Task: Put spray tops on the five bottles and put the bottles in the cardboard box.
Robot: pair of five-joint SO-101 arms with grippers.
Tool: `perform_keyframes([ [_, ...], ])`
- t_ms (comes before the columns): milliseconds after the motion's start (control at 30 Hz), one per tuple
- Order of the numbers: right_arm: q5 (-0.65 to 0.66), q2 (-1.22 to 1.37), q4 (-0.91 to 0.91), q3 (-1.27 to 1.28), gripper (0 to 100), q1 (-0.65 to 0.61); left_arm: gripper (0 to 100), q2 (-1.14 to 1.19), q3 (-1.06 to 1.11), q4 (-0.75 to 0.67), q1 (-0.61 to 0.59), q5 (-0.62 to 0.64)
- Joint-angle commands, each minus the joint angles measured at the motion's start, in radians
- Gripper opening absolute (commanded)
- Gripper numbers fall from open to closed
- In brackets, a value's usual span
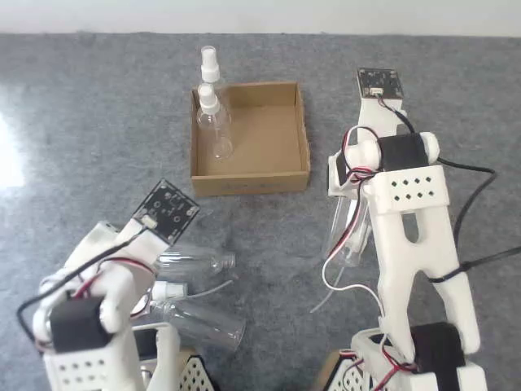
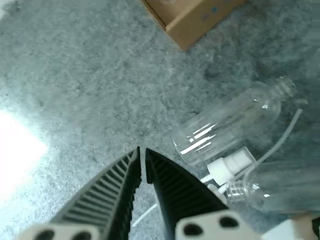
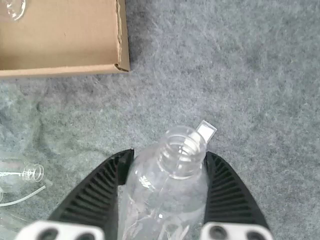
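Note:
My right gripper is shut on a clear bottle with no top, its open neck pointing away from the wrist; the high view shows this bottle held right of the cardboard box. One bottle with a spray top stands in the box at its left side. Another topped bottle stands just behind it in the box. My left gripper is shut on nothing above the mat. Beside it lie two open bottles, with a loose spray top and its tube between them.
Grey mat covers the table. A box corner lies beyond the left gripper. A small white piece rests on the mat past the held bottle's neck. The right arm's cables hang to its right.

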Motion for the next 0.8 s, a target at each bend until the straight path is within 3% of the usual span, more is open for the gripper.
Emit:
perform_keyframes([
  [0,0.003,-0.042,-0.025,-0.009,10.2,0.036,1,0.066,-0.036,0.034,0.052,-0.029],
  [300,0.003,-0.042,-0.044,-0.009,10.2,0.076,5,0.069,0.110,0.063,0.109,-0.209],
  [600,0.003,-0.042,-0.044,-0.009,10.2,0.076,8,0.077,0.134,0.046,0.112,-0.218],
  [767,0.003,-0.042,-0.044,-0.009,10.2,0.076,8,0.269,0.096,0.049,0.112,-0.232],
])
